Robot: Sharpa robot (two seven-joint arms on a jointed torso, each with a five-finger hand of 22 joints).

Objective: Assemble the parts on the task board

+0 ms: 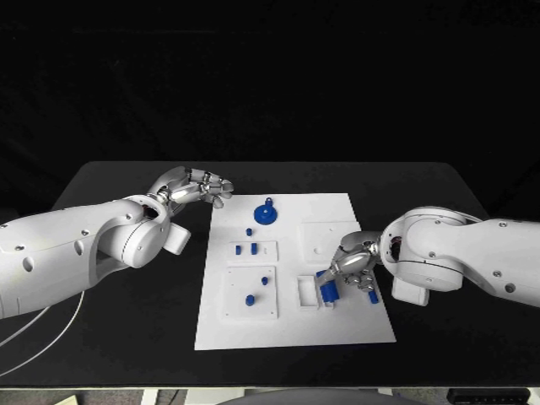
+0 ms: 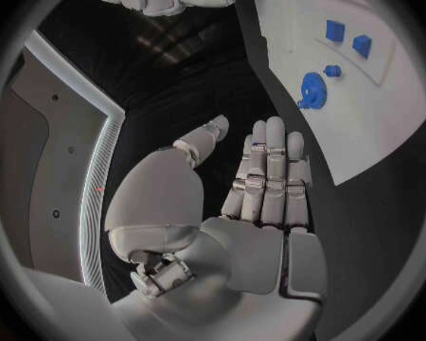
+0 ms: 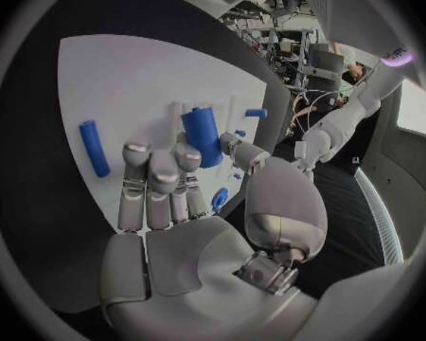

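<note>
Right hand (image 1: 353, 264) sits over the near right part of the task board (image 1: 343, 329), holding a tilted blue cylinder (image 1: 328, 293) beside the white open box. In the right wrist view the fingers (image 3: 151, 176) and thumb close on the cylinder (image 3: 202, 135); contact: yes. Fingers curled, cylinder held. A slimmer blue pin (image 1: 374, 296) lies just beside the hand. Left hand (image 1: 195, 187) rests off the board's far left corner, fingers straight and apart, empty, near the blue gear (image 1: 264, 213).
</note>
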